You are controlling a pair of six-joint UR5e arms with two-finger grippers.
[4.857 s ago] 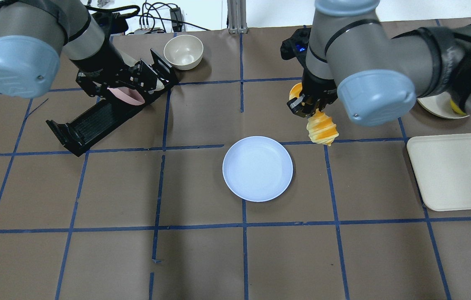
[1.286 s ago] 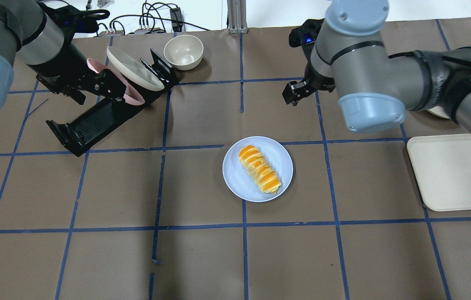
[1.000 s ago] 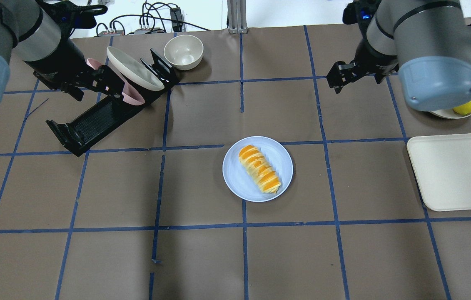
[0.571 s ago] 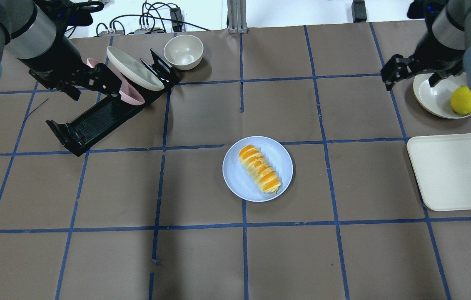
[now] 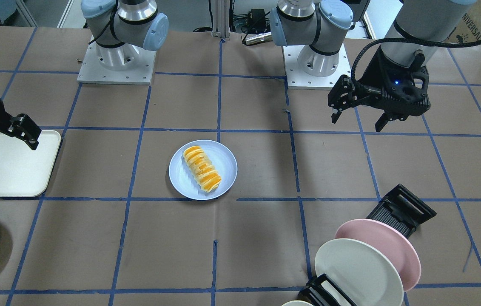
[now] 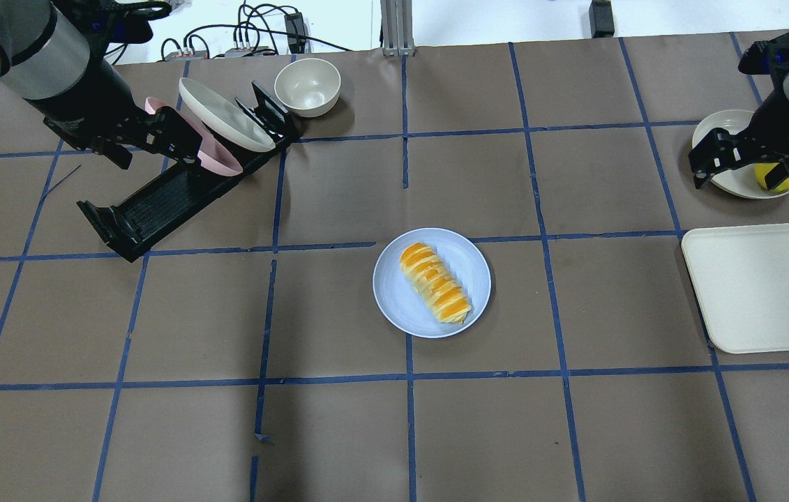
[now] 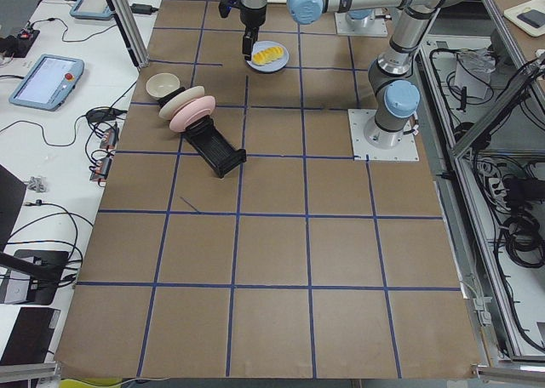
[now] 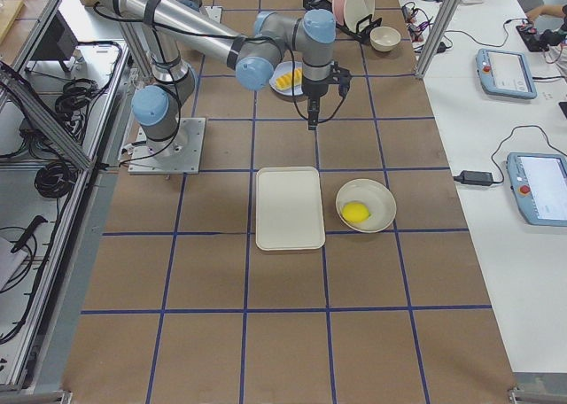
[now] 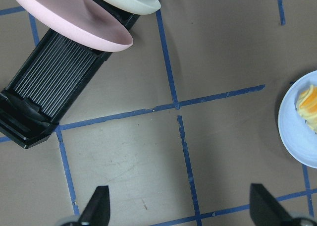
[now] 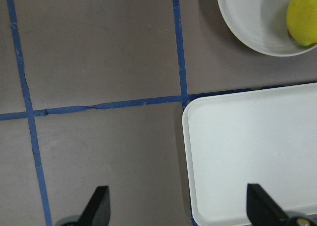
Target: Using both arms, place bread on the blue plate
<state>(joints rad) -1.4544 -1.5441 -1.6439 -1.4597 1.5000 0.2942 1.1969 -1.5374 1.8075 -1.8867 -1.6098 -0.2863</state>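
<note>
The bread (image 6: 435, 282) lies diagonally on the blue plate (image 6: 397, 303) at the middle of the table; no gripper touches it. It also shows in the front view (image 5: 202, 168) on the plate (image 5: 227, 163). My left gripper (image 6: 153, 150) is open and empty, raised beside the dish rack, far left of the plate. Its wrist view shows the plate's edge (image 9: 294, 137) at the right. My right gripper (image 6: 736, 178) is open and empty at the far right, over the lemon bowl and the tray's corner (image 10: 247, 151).
A black dish rack (image 6: 157, 202) holds a pink plate (image 6: 220, 160) and a cream plate (image 6: 223, 122) at the back left. A cream bowl (image 6: 307, 85) stands behind it. A cream tray (image 6: 771, 286) and a bowl (image 6: 722, 125) with a lemon (image 10: 303, 18) are at the right.
The right gripper let the bread go onto the blue plate, then swung away to the far right over the lemon bowl. The left gripper drew back a little from the rack.
</note>
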